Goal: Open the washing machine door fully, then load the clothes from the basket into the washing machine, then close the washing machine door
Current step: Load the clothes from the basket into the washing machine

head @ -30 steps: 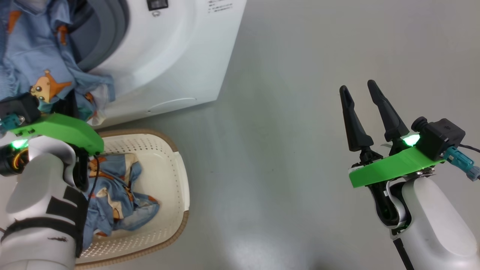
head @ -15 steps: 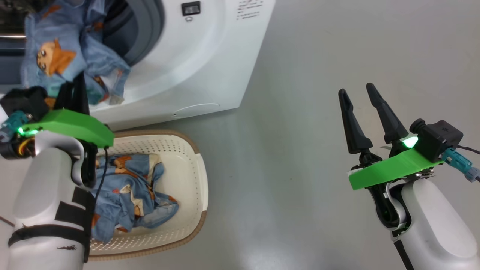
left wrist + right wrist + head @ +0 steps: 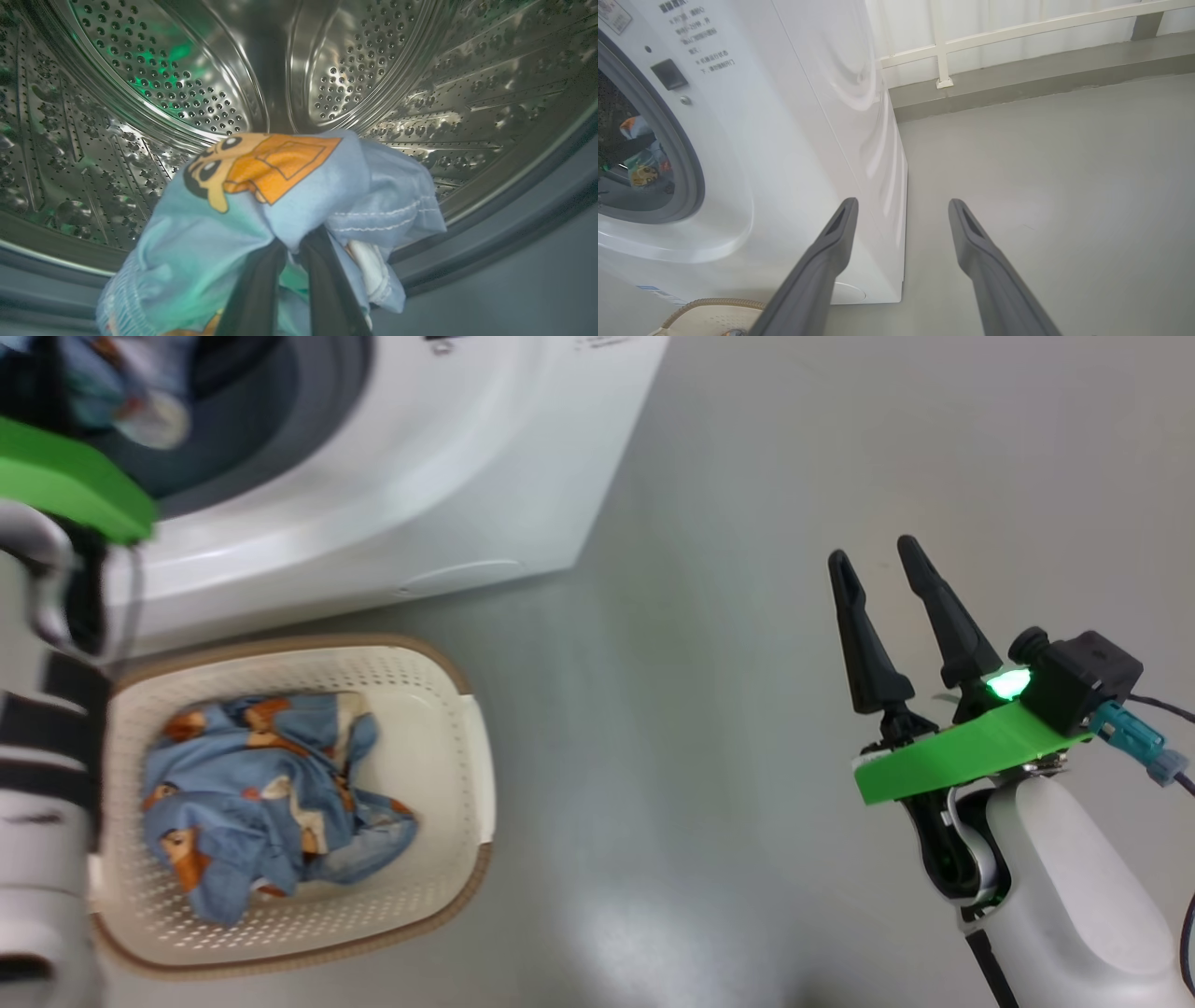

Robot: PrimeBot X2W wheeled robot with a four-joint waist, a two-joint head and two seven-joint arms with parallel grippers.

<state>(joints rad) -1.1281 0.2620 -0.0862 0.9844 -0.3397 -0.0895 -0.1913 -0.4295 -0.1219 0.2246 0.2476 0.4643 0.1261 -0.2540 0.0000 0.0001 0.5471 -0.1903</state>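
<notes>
My left gripper (image 3: pixel 292 241) is shut on a light blue garment (image 3: pixel 280 186) with an orange bear print, held inside the mouth of the washing machine's steel drum (image 3: pixel 373 70). In the head view the left arm's green bracket (image 3: pixel 65 476) reaches into the opening of the white washing machine (image 3: pixel 373 476). More bear-print clothes (image 3: pixel 261 803) lie bunched in the cream basket (image 3: pixel 471 775) on the floor in front of the machine. My right gripper (image 3: pixel 873 560) stands open and empty over the floor to the right. The washing machine door is out of view.
The grey rubber gasket (image 3: pixel 686 154) rings the opening. Grey floor (image 3: pixel 700 756) spreads between the basket and the right arm. A white railing and a low ledge (image 3: pixel 1017 60) run behind the washing machine (image 3: pixel 794 140). The basket's rim (image 3: pixel 714 305) shows at the machine's foot.
My left arm has carried the garment up from above the basket and into the drum opening. The head camera has shifted. The right gripper has stayed open in place.
</notes>
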